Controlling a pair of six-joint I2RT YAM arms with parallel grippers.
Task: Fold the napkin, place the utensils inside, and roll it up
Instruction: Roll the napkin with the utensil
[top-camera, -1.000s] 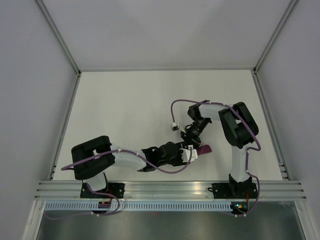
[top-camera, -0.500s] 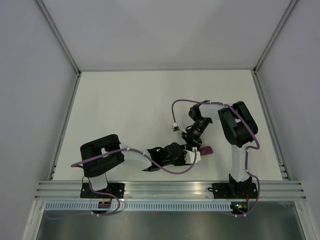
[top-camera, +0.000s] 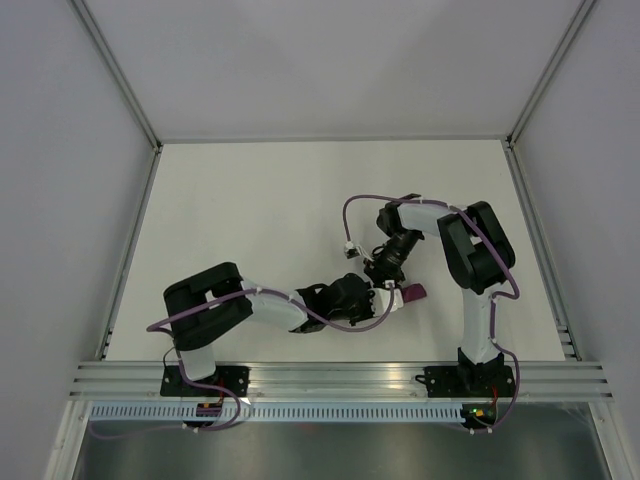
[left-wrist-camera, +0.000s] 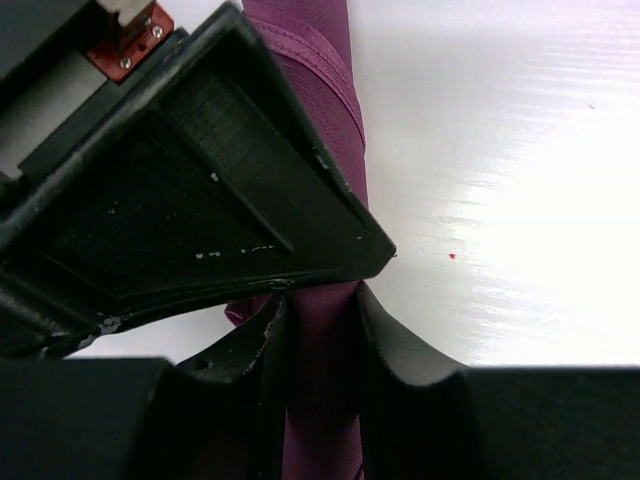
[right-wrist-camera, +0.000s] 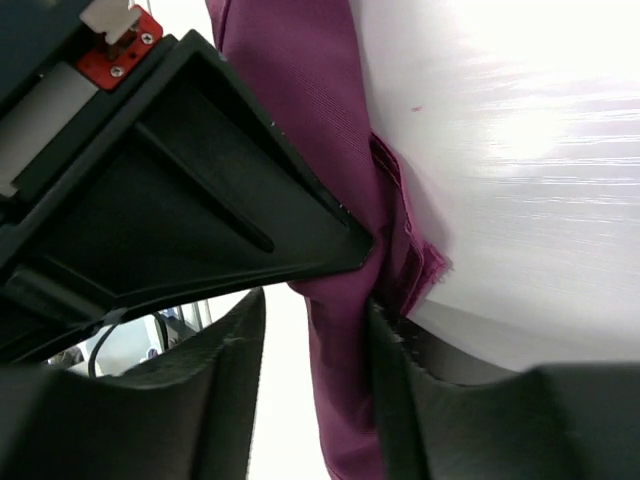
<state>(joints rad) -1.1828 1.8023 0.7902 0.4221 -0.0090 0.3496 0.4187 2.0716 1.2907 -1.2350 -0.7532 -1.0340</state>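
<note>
On the white table (top-camera: 250, 200), the rolled napkin (left-wrist-camera: 322, 410) is laid near the front edge, right of centre. It is seemingly pinched by the left gripper (left-wrist-camera: 320, 335) and loosely straddled by the right gripper (right-wrist-camera: 315, 340), jaws parted.

White table (top-camera: 250, 220), pale grey enclosure walls (top-camera: 60, 150), ribbed aluminium rail (top-camera: 340, 378) along the table's near edge

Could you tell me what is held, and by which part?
The left gripper pinches the rolled napkin across its width; the right gripper straddles it, open.
</note>
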